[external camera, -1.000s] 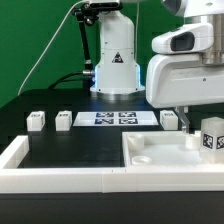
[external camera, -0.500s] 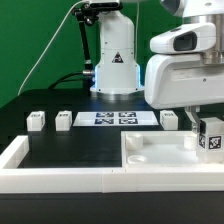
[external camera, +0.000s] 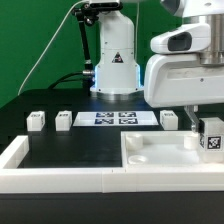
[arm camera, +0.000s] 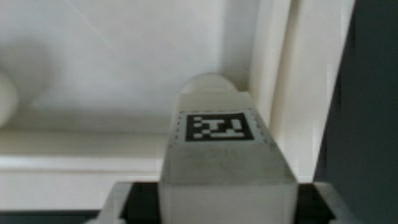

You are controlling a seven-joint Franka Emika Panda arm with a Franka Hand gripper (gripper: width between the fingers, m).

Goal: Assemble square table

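Observation:
The white square table top (external camera: 160,150) lies at the exterior view's right, rim up. Over its right side my gripper (external camera: 207,132) is shut on a white tagged leg (external camera: 212,139), which stands upright in the tray's corner. In the wrist view that leg (arm camera: 217,130) juts out from between my dark fingers (arm camera: 139,203), its tag facing the camera, with the table top's floor (arm camera: 89,70) and raised rim (arm camera: 270,60) behind it. Three more legs (external camera: 37,121), (external camera: 64,119), (external camera: 169,119) lie in a row on the black worktop.
The marker board (external camera: 113,118) lies flat between the loose legs. A long low white wall (external camera: 60,176) edges the worktop's front and left. The arm's white base (external camera: 115,60) rises behind the marker board.
The jaws have come together on the leg, which stood between open fingers a second ago. The leg has shifted only slightly.

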